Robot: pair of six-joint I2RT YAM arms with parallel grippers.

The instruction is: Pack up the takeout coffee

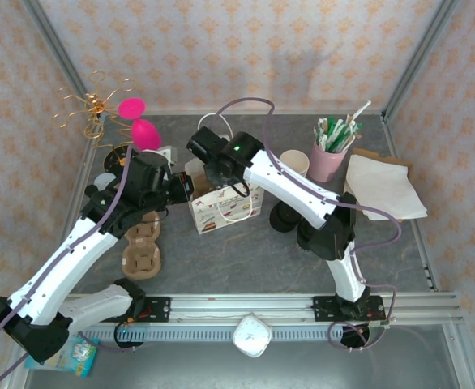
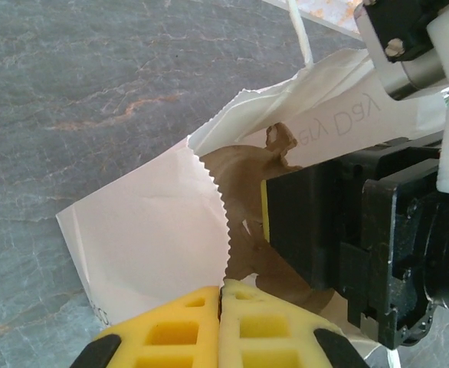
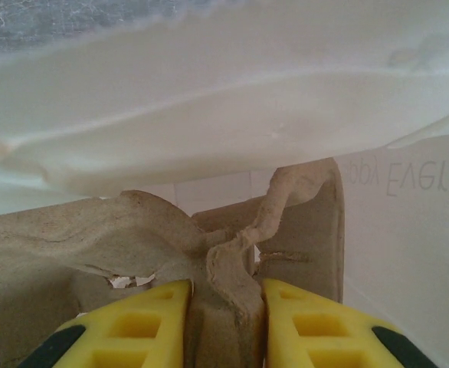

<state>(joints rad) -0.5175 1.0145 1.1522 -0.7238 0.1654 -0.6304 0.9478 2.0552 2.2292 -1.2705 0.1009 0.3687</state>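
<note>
The left wrist view gives the left gripper (image 2: 221, 310) pinched tight on the serrated rim of the white paper bag (image 2: 148, 238); beyond it the right arm's black wrist reaches into the bag's mouth. The right wrist view looks inside, where the right gripper (image 3: 226, 299) clamps a ridge of the brown moulded-pulp cup carrier (image 3: 71, 238). The top view sets the bag mid-table on the grey stone-patterned table (image 1: 221, 267). A stack of cream paper cups (image 1: 296, 162) and a pile of black lids (image 1: 282, 215) lie just right of it; spare brown carriers (image 1: 144, 247) lie towards the left edge; a pink cup of straws (image 1: 328, 162) stands near the far right corner. The arms cover the bag's opening; where the takeout coffee stands cannot be told.
</note>
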